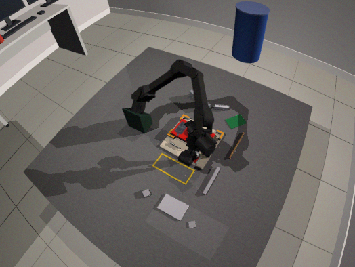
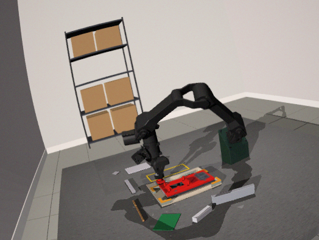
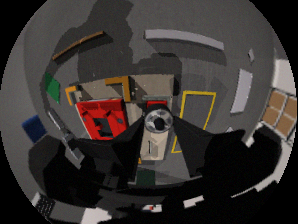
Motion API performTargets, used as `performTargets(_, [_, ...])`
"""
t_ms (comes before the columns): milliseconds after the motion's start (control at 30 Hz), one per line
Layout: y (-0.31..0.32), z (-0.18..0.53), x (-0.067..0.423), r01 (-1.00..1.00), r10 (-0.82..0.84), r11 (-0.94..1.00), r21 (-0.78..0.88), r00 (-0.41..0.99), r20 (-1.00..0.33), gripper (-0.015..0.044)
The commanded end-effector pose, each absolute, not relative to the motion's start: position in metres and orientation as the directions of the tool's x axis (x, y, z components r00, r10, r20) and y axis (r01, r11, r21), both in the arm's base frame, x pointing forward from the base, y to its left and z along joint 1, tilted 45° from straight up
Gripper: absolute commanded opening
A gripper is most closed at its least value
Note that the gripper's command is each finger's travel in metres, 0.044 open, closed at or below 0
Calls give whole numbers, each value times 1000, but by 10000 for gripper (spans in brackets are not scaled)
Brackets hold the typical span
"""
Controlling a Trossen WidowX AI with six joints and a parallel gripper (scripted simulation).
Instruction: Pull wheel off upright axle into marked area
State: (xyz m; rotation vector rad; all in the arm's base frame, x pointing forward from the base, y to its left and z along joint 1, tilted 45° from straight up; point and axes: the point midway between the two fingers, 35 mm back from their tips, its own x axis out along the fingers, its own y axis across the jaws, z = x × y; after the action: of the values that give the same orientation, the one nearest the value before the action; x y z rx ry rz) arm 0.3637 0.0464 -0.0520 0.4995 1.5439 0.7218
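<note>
We see the gripper (image 2: 158, 176) clamped on the wheel (image 3: 158, 120) at the red fixture (image 2: 185, 184); beside the fixture lie the yellow outline (image 1: 173, 168), grey bar (image 1: 211, 180) and green plate (image 1: 236, 121).

dark mat (image 1: 257, 190) carries beige board (image 1: 168, 145), grey blocks, green tile (image 1: 236, 121).

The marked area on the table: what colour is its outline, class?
Yellow. The marked area's rectangular outline shows best in the top view, beside the board.
</note>
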Motion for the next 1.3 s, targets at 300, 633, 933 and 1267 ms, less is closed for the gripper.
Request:
performTargets(300, [42, -48, 364, -106, 691, 707, 700, -107, -715, 0])
performTargets(633, [40, -46, 365, -106, 691, 707, 700, -107, -715, 0])
performTargets(933, [38, -44, 365, -105, 692, 707, 700, -106, -714, 0])
performTargets(1267, [35, -42, 365, -104, 692, 707, 700, -105, -714, 0])
